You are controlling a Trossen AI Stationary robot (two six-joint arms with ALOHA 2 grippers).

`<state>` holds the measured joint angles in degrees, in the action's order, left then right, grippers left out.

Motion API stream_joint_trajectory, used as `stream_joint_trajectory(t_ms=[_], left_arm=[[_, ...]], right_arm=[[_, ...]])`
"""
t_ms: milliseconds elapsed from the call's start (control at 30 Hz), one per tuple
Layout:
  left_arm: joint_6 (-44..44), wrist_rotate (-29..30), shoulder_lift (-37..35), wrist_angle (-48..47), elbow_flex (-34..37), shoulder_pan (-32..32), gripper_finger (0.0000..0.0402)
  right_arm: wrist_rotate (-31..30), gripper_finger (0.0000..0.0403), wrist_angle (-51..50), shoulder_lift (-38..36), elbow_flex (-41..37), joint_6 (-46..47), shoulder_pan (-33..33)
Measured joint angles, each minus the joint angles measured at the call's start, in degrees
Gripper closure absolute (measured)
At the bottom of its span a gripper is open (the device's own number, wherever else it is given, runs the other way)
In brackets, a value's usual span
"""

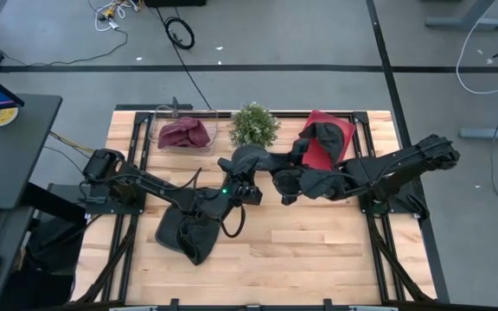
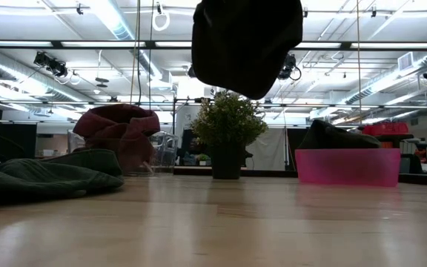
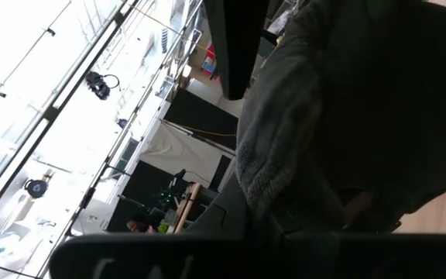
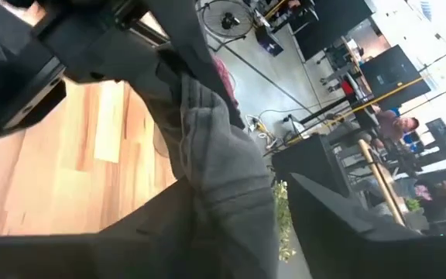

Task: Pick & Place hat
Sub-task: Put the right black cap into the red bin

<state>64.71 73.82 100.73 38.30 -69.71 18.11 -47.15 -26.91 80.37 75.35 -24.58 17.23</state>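
**Dark grey knitted hat held in the left pincer above the table's middle**

The dark grey knitted hat hangs in the air over the wooden table, and you see it from the low view as a dark bulk near the top, well clear of the boards. Your left gripper sits just under it in the high view, with its fingers clenched on the hat's fabric; the left wrist view shows the ribbed knit pressed right against that pincer. Your right gripper is just beside the left one and is closing on the hat, with the grey cloth running between its two fingers in the right wrist view.

Beyond the two pincers, toward the table's far edge, stands a small green potted plant. To the right gripper's far side lies a pink plastic bin with a dark garment draped in it. Beyond the left gripper sits a clear container holding a maroon knitted hat. Nearer you, beside the left arm, another dark green cloth lies flat on the wood.
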Motion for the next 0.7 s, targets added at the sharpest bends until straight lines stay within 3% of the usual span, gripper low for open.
stream_joint_trajectory(t_ms=[100,267,700], left_arm=[[-0.01,0.44,0.0,-0.87,0.0,0.0,0.0398],[-1.41,-0.07,0.0,-1.83,0.0,0.0,0.0396],[0.79,-1.89,-0.01,-1.81,0.0,2.15,0.031]], right_arm=[[0.02,0.0246,0.08,-0.05,0.0,1.58,-0.02],[0.03,0.0376,0.33,-0.1,0.0,1.76,0.01],[-8.89,0.0384,-11.84,-1.39,0.0,13.84,-0.17]])
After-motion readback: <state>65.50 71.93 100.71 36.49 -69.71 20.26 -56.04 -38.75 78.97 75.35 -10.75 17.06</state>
